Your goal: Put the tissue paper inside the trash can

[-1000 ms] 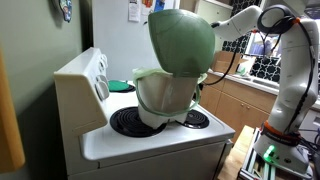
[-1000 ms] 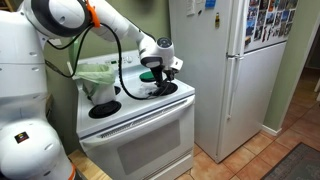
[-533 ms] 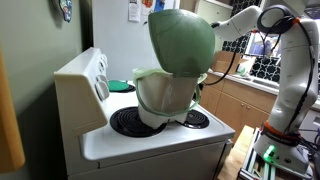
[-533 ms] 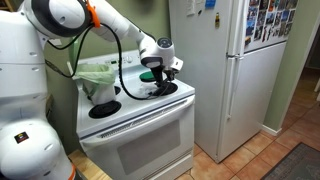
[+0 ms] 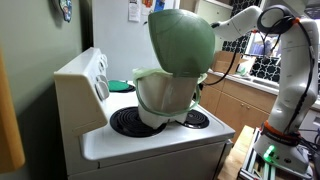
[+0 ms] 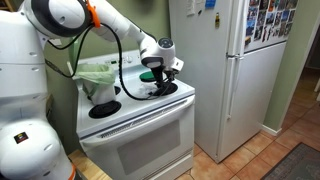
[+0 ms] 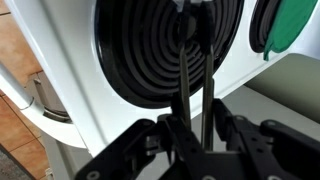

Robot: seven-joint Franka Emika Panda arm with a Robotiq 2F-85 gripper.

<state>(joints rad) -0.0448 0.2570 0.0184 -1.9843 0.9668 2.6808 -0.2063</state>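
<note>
Landmark: the white stove, which shows in both exterior views; I give every place below relative to it.

Trash can: my target, the cream-white trash can with the pale green rim, stands upright on the stove's top. It is at the end away from the fridge and partly over a coil.

Lid: its dull-green domed lid is tipped up and stands open above the rim. In an exterior view it looms large, close to the camera.

Tissue paper: I cannot make it out in any view, neither on the stove nor in my grasp.

Pincer, place: my pincer hangs low over the stove's top at the end nearest the fridge, well apart from the trash can. From the wrist I look down at a slant on a black coil burner.

Pincer, state: narrow. My two dark fingers run almost parallel with only a slim slit between them, and through that slit I see the coil — nothing gripped that I can tell.

Green disc: a flat green disc lies on the stove's top just beside the burner under me, towards the stove's back.

Arm: my white arm arches over the stove from the trash can's end, with a black cable trailing along it.
</note>
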